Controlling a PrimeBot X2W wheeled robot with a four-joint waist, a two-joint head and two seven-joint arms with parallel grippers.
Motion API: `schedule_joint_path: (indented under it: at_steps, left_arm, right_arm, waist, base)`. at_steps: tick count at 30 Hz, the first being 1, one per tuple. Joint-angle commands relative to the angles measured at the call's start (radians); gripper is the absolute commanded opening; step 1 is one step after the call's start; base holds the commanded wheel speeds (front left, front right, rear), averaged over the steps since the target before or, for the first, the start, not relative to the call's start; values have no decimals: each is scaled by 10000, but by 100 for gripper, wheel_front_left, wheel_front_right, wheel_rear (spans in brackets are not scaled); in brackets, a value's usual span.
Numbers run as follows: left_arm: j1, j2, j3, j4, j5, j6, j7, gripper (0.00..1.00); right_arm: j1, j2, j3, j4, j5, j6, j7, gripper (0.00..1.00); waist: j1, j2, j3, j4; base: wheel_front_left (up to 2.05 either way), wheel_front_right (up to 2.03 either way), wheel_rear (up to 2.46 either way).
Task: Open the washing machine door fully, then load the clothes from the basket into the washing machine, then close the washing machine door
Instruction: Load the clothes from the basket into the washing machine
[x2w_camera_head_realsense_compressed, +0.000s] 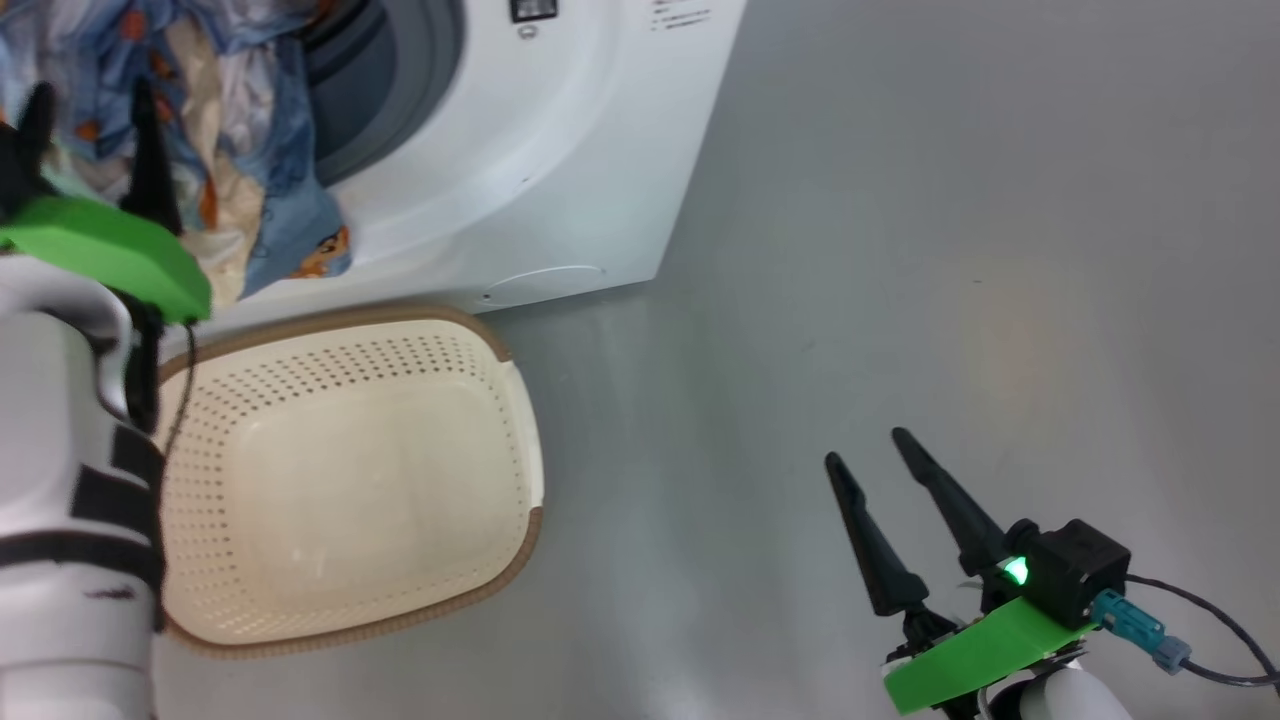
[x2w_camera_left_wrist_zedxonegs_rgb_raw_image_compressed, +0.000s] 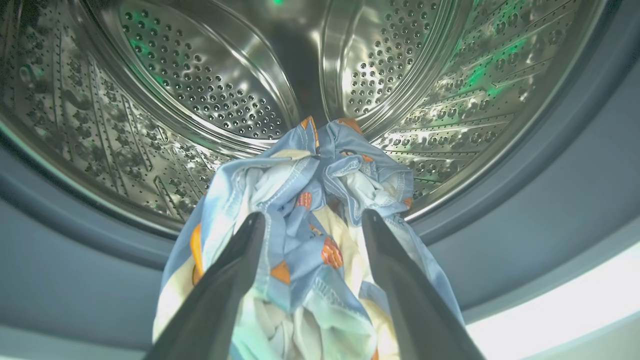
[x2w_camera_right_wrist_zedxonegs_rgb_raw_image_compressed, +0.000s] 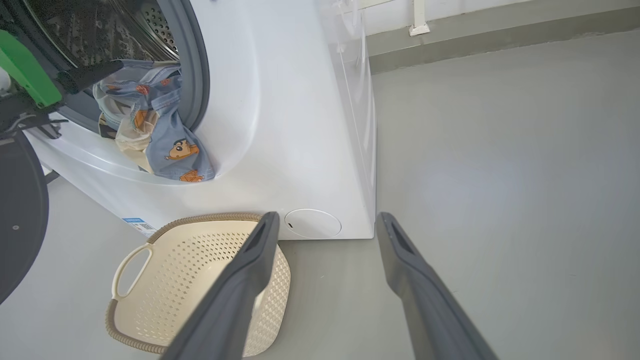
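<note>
head view: the white front-loading washing machine (x2w_camera_head_realsense_compressed: 560, 150) fills the upper left of the frame, its opening uncovered. the light blue clothes (x2w_camera_head_realsense_compressed: 270, 180), printed with orange cartoon faces, hang over the lower lip of the opening, partly inside and partly draped down the white front. the left gripper (x2w_camera_head_realsense_compressed: 92, 95) sits at the upper left edge with its two dark fingers spread wide in front of the bundle.

left wrist view: the clothes lie between the spread fingers without being pinched, bunched across the grey rubber gasket (x2w_camera_left_wrist_zedxonegs_rgb_raw_image_compressed: 525, 225) and reaching into the perforated steel drum (x2w_camera_left_wrist_zedxonegs_rgb_raw_image_compressed: 200, 100).

the cream perforated basket (x2w_camera_head_realsense_compressed: 400, 318) stands on the grey floor (x2w_camera_head_realsense_compressed: 950, 250) at lower left of the head view, just below the machine, its bottom bare.

the right gripper (x2w_camera_head_realsense_compressed: 866, 448) hangs at lower right, well apart from the machine, fingers wide apart and holding nothing.

right wrist view: the black-rimmed washing machine door (x2w_camera_right_wrist_zedxonegs_rgb_raw_image_compressed: 20, 215) shows swung open at the left edge.
</note>
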Motion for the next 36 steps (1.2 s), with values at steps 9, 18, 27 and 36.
schedule_joint_path:
  at_steps: [9,18,27,36]
  left_arm:
    - [2675,-368,223,-2874,-305,32,-53,100]
    - [5146,-662,549,-5064,-672,263,-53,100]
    - [7228,-890,534,-6781,-995,493,250,100]
    - [8715,-1015,312,-8362,-1182,792,765,100]
  right_arm:
    - [-245,-143,-204,-332,-158,17,-48,100]
    - [-445,-246,-528,-466,-258,17,-48,100]
    - [-315,-386,-811,-461,-315,17,-48,100]
    - [-106,-403,-990,-441,-336,17,-48,100]
  waist:
    - [0,-1,-51,958]
    - [0,-1,94,1380]
    - [0,-1,-122,1530]
    - [0,-1,-423,1670]
  base:
    - [0,0,0]
    - [0,0,0]
    - [0,0,0]
    - [0,0,0]
